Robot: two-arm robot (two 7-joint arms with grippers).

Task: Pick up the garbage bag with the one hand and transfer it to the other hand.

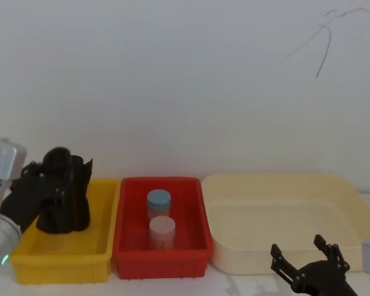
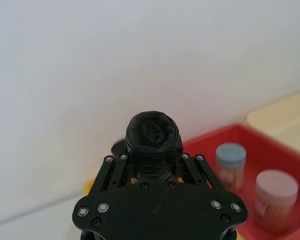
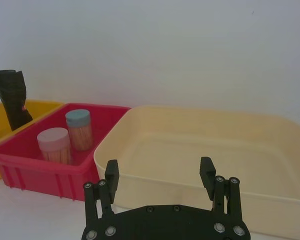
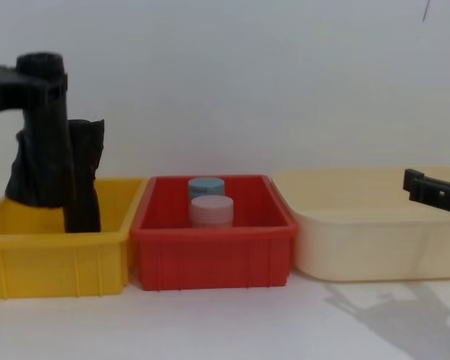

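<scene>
My left gripper (image 2: pixel 152 162) is shut on the garbage bag (image 2: pixel 152 131), a thick black creased roll. In the chest view the left gripper (image 4: pixel 41 82) holds the garbage bag (image 4: pixel 37 161) upright near its top. The bag's wider lower end hangs at rim height over the yellow bin (image 4: pixel 60 255). The head view shows the same left gripper (image 1: pixel 46 182) on the garbage bag (image 1: pixel 60 161) at the far left. Low on the right, my right gripper (image 1: pixel 305 259) stands open and holds nothing. It is in front of the cream tray (image 3: pixel 200 150), and its fingertips (image 3: pixel 111 170) are spread apart.
A slimmer black roll (image 4: pixel 86 172) with a jagged top stands in the yellow bin just behind the held bag. The red bin (image 1: pixel 160 256) in the middle holds a blue-lidded jar (image 1: pixel 158 200) and a pink-lidded jar (image 1: pixel 161 229). On the right lies the wide cream tray (image 1: pixel 283 185).
</scene>
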